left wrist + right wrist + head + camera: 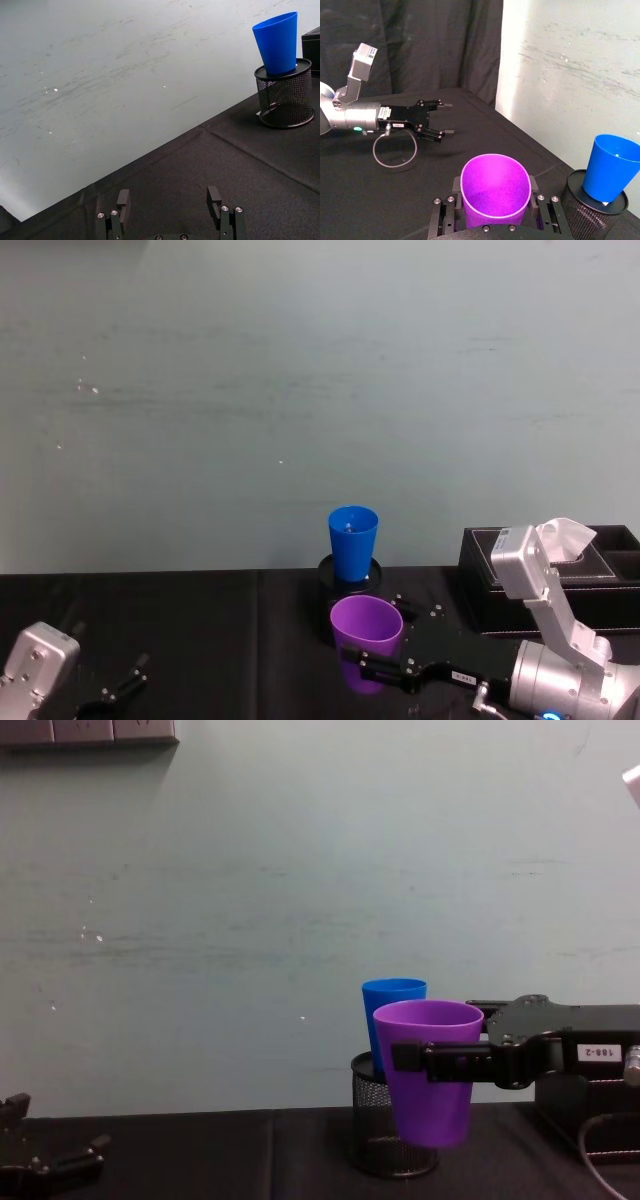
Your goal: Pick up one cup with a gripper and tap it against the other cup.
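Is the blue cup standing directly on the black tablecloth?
No, the blue cup sits upright on top of the upturned black mesh pen holder.

Pale green wall (300,360) — black-draped table (200,640)

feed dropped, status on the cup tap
Right gripper shut on purple cup, raised. Blue cup on upturned mesh pen holder, cups apart. Left gripper open, idle at left. Nothing between.
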You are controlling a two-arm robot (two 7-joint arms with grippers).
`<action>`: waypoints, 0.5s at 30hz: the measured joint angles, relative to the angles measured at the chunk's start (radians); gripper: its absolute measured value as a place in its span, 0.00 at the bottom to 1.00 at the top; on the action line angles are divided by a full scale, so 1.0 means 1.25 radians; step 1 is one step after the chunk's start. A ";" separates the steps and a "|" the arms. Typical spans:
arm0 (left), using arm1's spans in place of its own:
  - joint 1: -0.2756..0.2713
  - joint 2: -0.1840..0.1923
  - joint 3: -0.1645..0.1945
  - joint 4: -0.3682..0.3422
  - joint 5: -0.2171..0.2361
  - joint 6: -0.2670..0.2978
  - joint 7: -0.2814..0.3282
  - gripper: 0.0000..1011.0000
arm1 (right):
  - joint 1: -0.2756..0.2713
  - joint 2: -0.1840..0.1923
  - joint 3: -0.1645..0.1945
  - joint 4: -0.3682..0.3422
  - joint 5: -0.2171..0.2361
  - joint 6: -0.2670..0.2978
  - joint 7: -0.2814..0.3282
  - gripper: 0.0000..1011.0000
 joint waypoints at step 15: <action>0.000 0.000 0.000 0.000 0.000 0.000 0.000 0.99 | 0.000 0.000 0.000 0.000 0.000 0.000 0.000 0.72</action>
